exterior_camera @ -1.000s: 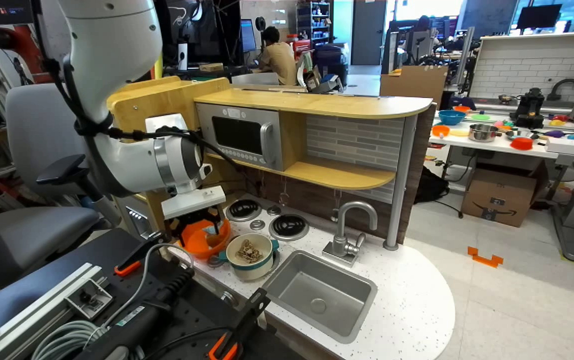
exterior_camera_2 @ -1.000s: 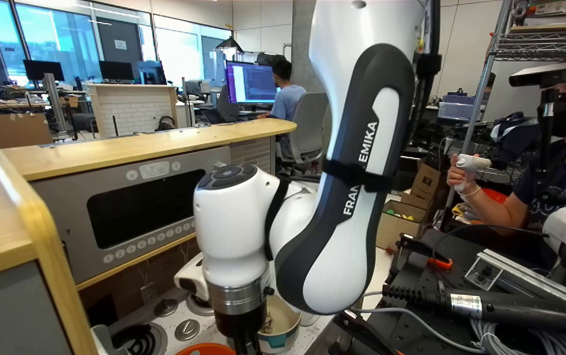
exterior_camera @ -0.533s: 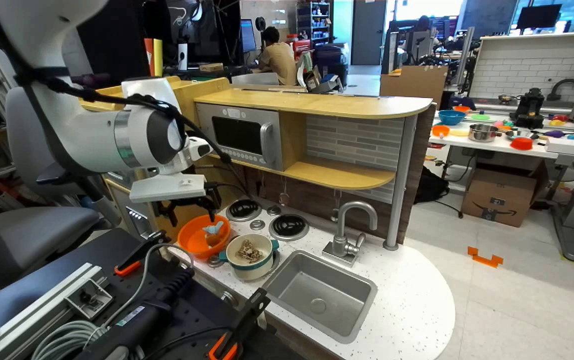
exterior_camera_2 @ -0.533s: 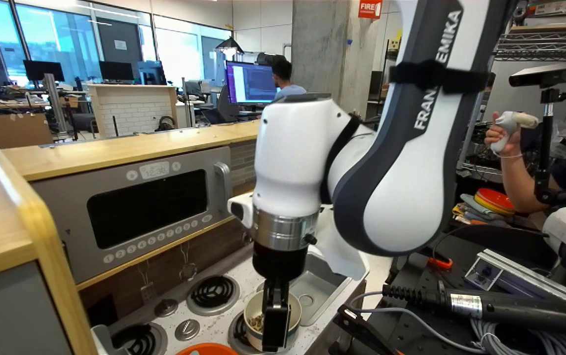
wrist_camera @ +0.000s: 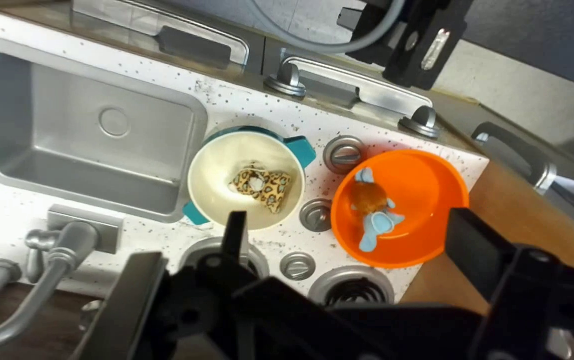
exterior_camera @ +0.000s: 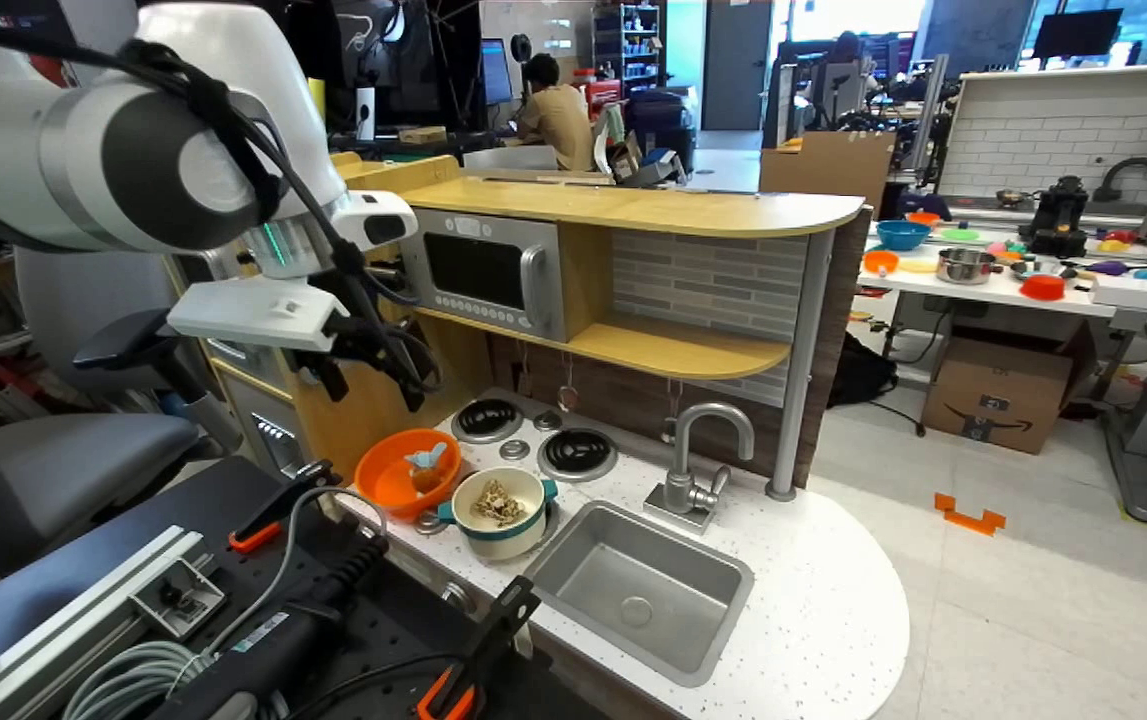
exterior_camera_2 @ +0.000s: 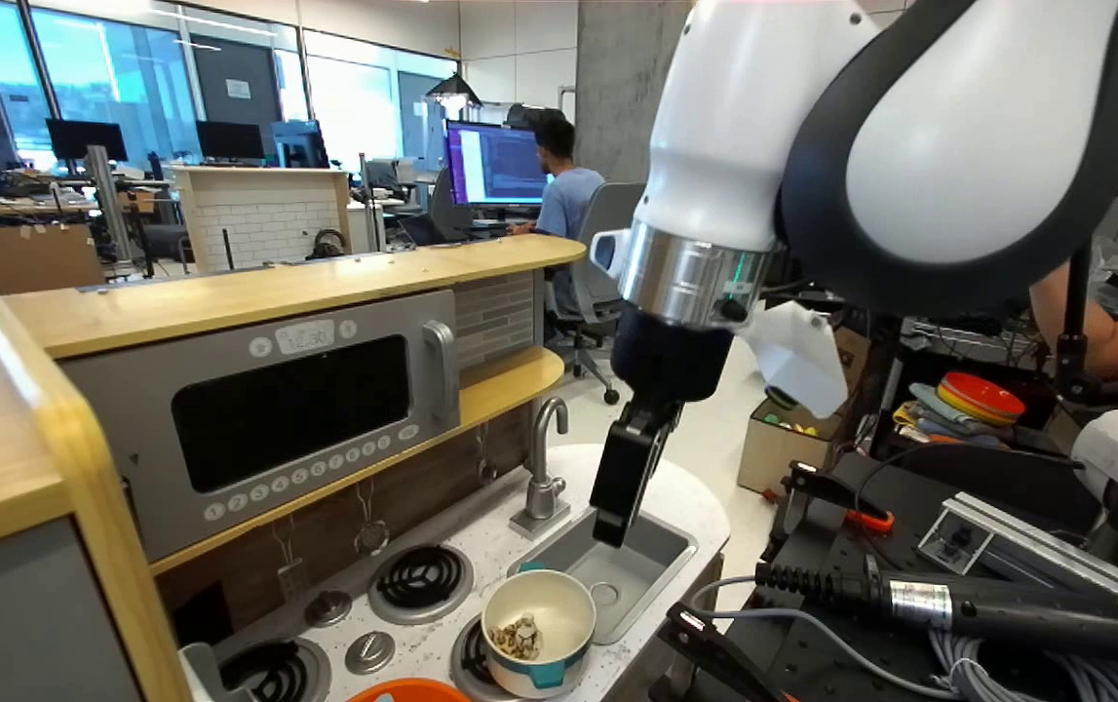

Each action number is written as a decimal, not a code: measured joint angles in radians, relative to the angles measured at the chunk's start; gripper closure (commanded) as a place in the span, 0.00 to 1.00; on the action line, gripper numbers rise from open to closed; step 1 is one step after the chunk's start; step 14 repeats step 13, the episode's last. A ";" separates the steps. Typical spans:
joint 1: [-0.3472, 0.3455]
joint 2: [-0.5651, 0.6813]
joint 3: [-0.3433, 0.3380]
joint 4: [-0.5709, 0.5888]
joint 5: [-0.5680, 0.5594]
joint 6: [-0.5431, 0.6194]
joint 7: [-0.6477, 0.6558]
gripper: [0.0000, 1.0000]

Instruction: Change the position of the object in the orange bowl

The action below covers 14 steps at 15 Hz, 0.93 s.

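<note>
The orange bowl [wrist_camera: 424, 185] sits at the counter's end beside the burners; it also shows in an exterior view [exterior_camera: 380, 478], and only its rim shows in an exterior view [exterior_camera_2: 410, 691]. A small plush toy [wrist_camera: 370, 199] with a brown body and light blue parts lies in the bowl, against the side nearest the knobs. My gripper [wrist_camera: 349, 220] is open and empty, with its fingers wide apart. It hangs well above the counter, over and behind the bowl in an exterior view [exterior_camera: 374, 394], and touches nothing. It also shows side-on in an exterior view [exterior_camera_2: 614, 526].
A cream pot [wrist_camera: 211, 165] with teal handles stands next to the bowl and holds a leopard-print object [wrist_camera: 262, 186]. A sink [wrist_camera: 66, 100] and tall faucet [wrist_camera: 74, 242] lie beyond it. The microwave shelf [exterior_camera: 478, 270] overhangs the burners.
My gripper has risen from down at the bowl to well above it, and has drawn back. The bowl and toy, partly hidden before, now show fully in an exterior view.
</note>
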 measured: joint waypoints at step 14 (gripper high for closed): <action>-0.063 -0.406 -0.090 -0.038 -0.022 -0.527 0.168 0.00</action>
